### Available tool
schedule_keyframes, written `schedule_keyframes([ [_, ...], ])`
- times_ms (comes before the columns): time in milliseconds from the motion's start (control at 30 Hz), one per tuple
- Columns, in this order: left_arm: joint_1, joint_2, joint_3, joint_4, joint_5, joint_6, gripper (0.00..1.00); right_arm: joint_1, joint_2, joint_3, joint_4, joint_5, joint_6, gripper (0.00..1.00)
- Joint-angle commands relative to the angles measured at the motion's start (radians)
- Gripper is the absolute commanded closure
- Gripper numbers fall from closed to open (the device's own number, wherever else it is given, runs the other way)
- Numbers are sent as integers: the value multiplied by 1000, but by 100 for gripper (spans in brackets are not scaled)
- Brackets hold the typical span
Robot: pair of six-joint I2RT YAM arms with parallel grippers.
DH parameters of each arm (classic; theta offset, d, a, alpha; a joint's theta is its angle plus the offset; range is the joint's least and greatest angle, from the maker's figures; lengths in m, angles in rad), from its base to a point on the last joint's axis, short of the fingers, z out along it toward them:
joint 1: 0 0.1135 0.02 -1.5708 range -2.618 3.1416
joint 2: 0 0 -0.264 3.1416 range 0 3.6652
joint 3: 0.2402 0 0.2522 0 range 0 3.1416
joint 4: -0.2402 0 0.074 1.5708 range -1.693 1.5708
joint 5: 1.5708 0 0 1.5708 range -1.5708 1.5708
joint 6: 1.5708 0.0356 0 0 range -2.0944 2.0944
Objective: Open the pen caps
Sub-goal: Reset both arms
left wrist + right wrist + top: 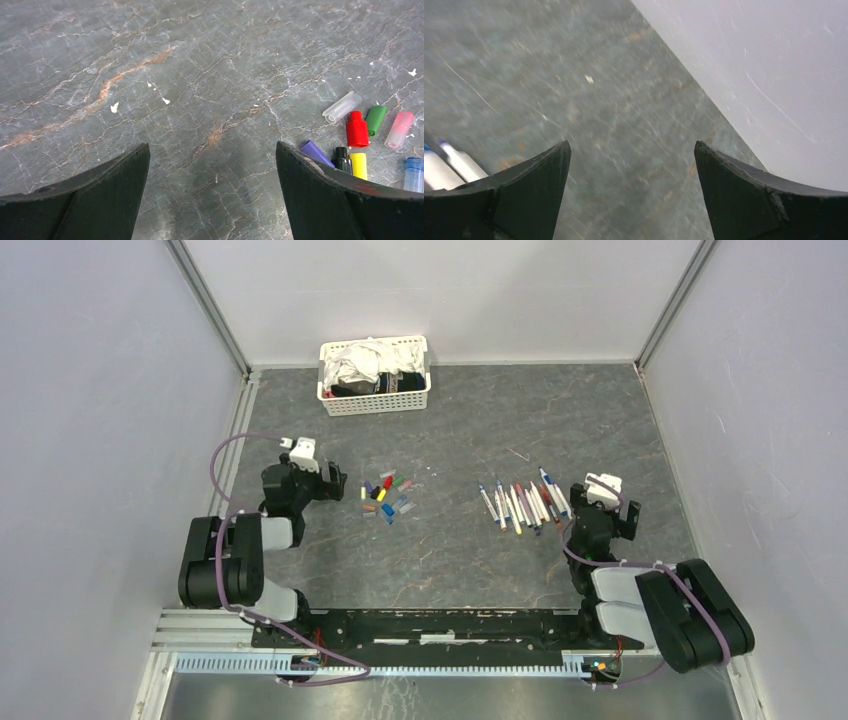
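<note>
The left gripper (212,150) and right gripper (631,147) are spread wide, empty. Loose pen caps (356,131) are seen right of the left fingers, pens (459,162) left of the right.

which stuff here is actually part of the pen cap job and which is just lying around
Part of the job:
- pen caps, loose in a cluster near the left arm
- pens, side by side near the right arm

Just lying about:
- white basket at the far edge
- cloths inside it
</note>
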Motion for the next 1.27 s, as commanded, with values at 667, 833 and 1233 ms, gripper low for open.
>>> schedule_keyframes([
  [667, -2, 58, -151, 500, -96, -78, 0, -120, 170, -129, 503, -500, -95, 2],
  [833, -2, 58, -153, 502, -96, -78, 0, -120, 178, -115, 486, -497, -90, 2],
  [1233, -9, 59, -148, 491, -103, -75, 0, -121, 174, -116, 482, -497, -90, 2],
])
